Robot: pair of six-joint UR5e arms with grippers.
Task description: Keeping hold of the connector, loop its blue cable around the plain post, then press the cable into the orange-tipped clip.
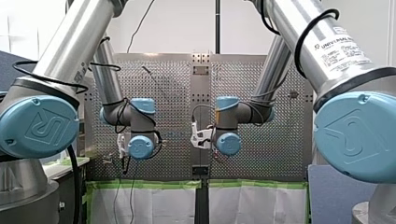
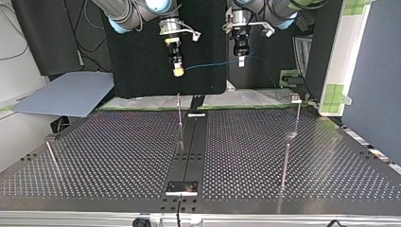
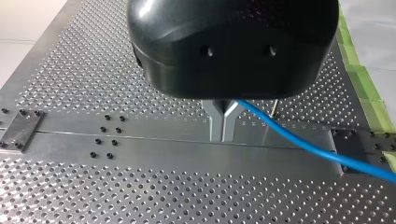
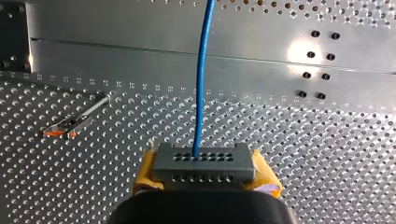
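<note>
Two holds noted: my right gripper [image 4: 204,176] clamped on connector [image 4: 204,161], my left gripper [image 3: 223,133] pinched shut on cable [image 3: 303,142] ahead of connector; pulling apart could tear cable free.

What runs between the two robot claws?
A blue cable, strung through the air from my right gripper to my left gripper; the top view shows it.

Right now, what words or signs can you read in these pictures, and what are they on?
"UNIVERSAL RO…": white label on my right arm; ending unclear.
"UR" sign: blue joint cap on my left arm.
Label's small print: too blurred to read.
</note>
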